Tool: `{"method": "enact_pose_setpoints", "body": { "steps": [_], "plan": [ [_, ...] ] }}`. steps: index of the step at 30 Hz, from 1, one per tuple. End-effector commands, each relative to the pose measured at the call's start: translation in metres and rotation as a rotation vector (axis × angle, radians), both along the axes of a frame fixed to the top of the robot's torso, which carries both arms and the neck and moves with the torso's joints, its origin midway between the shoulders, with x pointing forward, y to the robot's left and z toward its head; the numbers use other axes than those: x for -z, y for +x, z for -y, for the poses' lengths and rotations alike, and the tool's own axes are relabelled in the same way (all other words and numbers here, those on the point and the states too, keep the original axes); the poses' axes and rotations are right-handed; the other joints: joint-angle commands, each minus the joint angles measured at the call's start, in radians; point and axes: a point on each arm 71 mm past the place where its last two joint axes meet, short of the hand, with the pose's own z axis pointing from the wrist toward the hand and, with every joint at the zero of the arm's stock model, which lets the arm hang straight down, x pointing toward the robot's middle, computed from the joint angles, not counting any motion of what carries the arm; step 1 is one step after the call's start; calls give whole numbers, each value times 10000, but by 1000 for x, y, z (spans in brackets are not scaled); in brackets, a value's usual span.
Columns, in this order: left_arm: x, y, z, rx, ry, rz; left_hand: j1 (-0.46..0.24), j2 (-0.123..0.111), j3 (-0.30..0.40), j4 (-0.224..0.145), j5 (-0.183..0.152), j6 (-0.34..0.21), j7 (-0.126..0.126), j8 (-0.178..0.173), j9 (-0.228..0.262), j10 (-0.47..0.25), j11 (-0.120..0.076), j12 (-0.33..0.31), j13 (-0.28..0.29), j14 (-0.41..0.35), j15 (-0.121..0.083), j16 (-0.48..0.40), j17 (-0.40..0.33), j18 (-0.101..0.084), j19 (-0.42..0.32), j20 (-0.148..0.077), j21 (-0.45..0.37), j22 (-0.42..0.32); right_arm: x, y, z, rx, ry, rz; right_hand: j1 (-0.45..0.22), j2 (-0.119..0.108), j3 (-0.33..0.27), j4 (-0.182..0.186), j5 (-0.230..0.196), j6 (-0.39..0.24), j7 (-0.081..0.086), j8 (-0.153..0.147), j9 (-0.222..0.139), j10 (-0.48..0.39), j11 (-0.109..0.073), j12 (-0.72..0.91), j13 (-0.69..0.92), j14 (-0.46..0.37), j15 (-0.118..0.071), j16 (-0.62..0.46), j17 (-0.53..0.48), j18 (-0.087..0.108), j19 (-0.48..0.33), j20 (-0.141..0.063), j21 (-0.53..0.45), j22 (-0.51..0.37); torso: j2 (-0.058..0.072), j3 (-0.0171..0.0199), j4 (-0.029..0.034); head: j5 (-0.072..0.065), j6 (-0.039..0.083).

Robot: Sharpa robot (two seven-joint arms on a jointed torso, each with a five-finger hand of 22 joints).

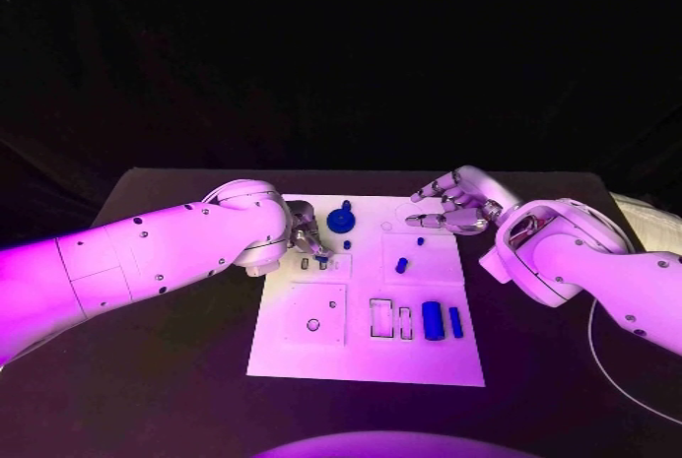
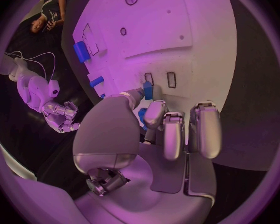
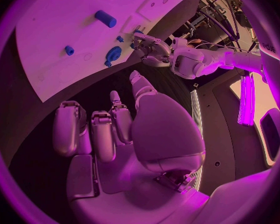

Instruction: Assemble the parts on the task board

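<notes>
Hovering low over the white task board (image 1: 367,355), the left hand (image 1: 305,237) sits at the board's far-left area, and in the left wrist view a small blue part (image 2: 148,90) is pinched between thumb and fingertip right above two narrow slots in the plate. Over on the other side, the right hand (image 1: 452,208) floats at the board's far right corner, fingers spread and loosely curled, nothing in them. Now the board itself, lying flat in the middle of the black worktop (image 1: 170,379): a round blue part with a stem (image 1: 343,219) stands near its far edge, a short blue peg (image 1: 402,265) lies in the square panel to the right of centre, and a tiny blue piece (image 1: 420,243) sits just beyond it. Down in the nearer row, two rectangular recesses stand outlined and unfilled, while beside them a wider blue block (image 1: 431,321) and a slimmer blue bar (image 1: 455,323) lie side by side, close but apart. An oval opening (image 1: 312,325) marks the near-left panel.
</notes>
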Motion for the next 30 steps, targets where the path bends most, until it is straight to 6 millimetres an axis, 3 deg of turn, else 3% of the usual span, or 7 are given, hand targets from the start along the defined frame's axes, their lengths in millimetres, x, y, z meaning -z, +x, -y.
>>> {"method": "enact_pose_setpoints", "body": {
  "steps": [1,30],
  "plan": [
    [5,-3,1,386,402,-187,-26,52,1371,-1322,10,2,-50,-12,-5,33,39,-2,-9,1050,-26,30,2634,-118,4,47,-20,509,1,-1,-2,-220,-120,-117,-6,-42,-56,21,45,50,0,35,8,-90,11,-43,752,918,17,17,1966,165,-94,2,-71,-16,2,-1,10,-13,-28],
    [11,-6,-2,825,968,-864,-663,104,1061,-1225,-191,172,-125,158,200,82,-7,88,68,1050,-51,30,2634,-124,22,31,-13,557,4,0,1,-140,117,-565,-62,-4,-104,100,76,58,-2,35,9,-82,10,-28,758,918,16,18,1969,167,-97,1,-88,-35,-3,-3,5,73,-131]
  ]
}}
